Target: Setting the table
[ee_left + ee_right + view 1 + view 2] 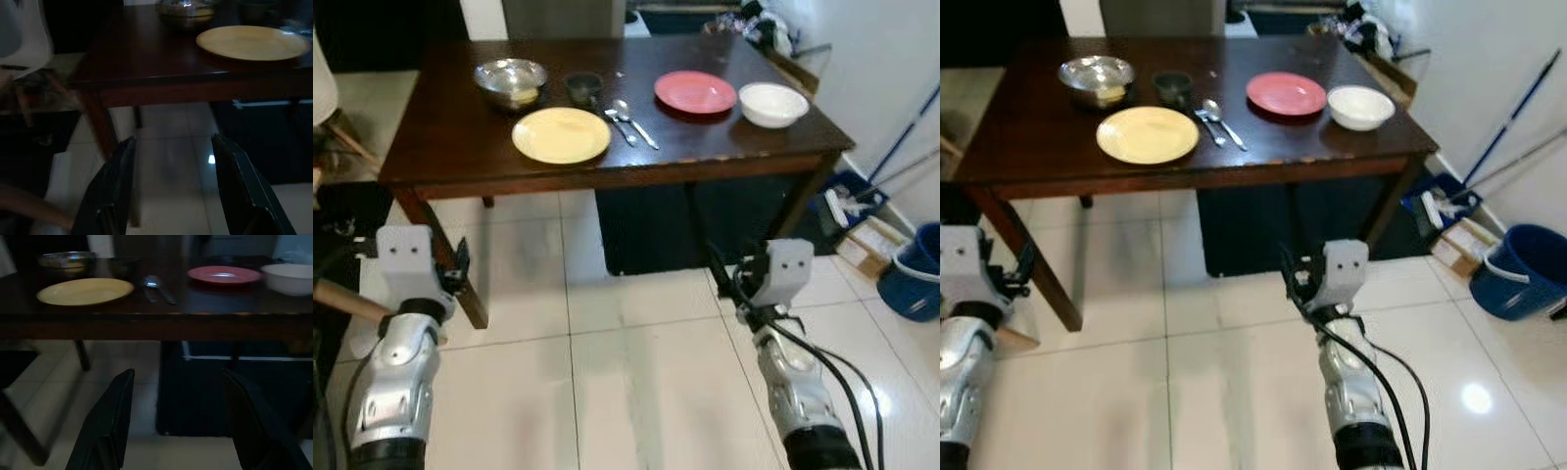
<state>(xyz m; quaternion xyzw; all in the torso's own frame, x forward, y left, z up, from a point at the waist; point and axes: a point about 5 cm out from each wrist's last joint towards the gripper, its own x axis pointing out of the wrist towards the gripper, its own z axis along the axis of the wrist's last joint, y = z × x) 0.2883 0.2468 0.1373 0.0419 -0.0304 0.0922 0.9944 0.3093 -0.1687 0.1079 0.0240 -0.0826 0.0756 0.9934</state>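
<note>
On the dark wooden table [460, 137] lie a yellow plate [561, 134], a red plate [695, 92], a white bowl [772, 104], a steel bowl [511, 81], a small dark cup [583, 86] and two spoons [630, 121]. Both arms are held low in front of the table, over the tiled floor. My left gripper [171, 186] is open with nothing between its fingers, below the table's near left corner. My right gripper [176, 421] is open too, facing the table's front edge, with the yellow plate [85, 290] and red plate [224, 274] above it.
A blue bucket [1518, 271] and mop handles [1508, 127] stand by the wall at right. A table leg [445, 259] slants close to my left arm. A dark mat lies under the table. Clutter lies at the far left.
</note>
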